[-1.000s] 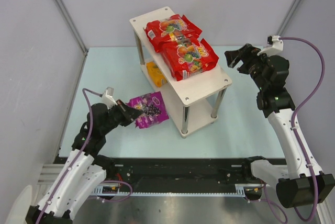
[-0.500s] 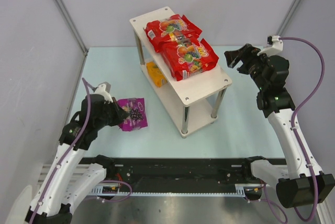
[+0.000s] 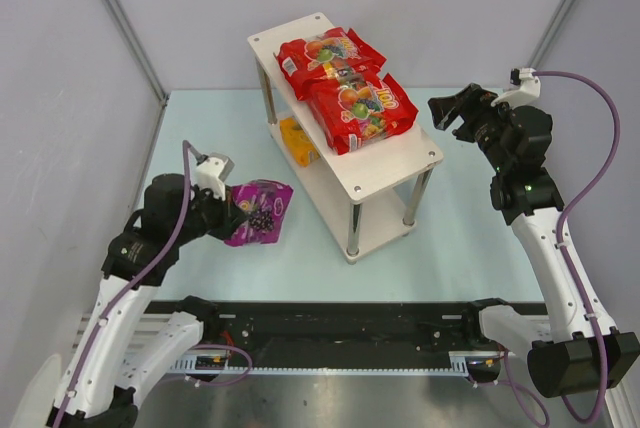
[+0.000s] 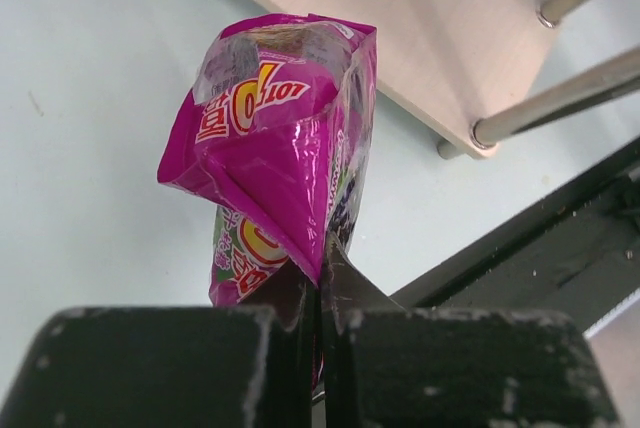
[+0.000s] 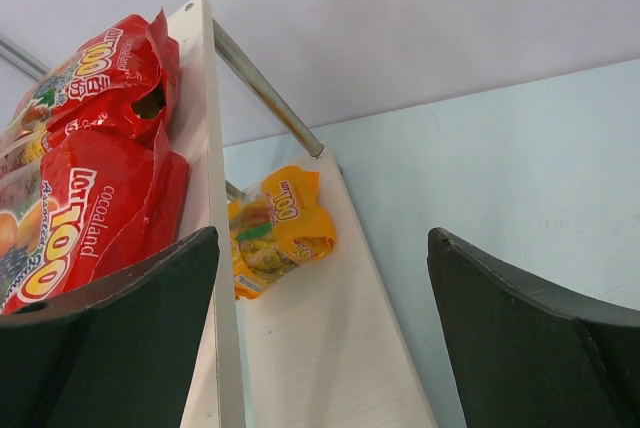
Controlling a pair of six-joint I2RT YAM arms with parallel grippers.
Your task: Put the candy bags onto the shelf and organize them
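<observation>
My left fingers (image 4: 318, 333) are clamped flat on a corner of the small glossy purple candy bag (image 3: 258, 213), which stands out from them over the pale blue-green counter (image 3: 470, 238), left of the near corner of the shelf and apart from it. I see bare counter between the bag and the slim metal legs there.

The two-tier shelf with pale whitish boards (image 3: 400, 163) runs diagonally across the counter. The near end of its top board is bare, and the lower board is bare along its near stretch.

On the top board lie two glossy red fruit-print bags, one at the far end (image 3: 330, 53) and one (image 3: 362, 106) just in front, overlapping it. On the lower board lies one orange-yellow bag (image 3: 298, 140), towards the far end.

My right fingers (image 3: 452, 108) are spread wide with nothing between them. They hang beside the shelf's right long edge at top-board height, not touching it.

That makes four bags: three shelved, one in my grip.
</observation>
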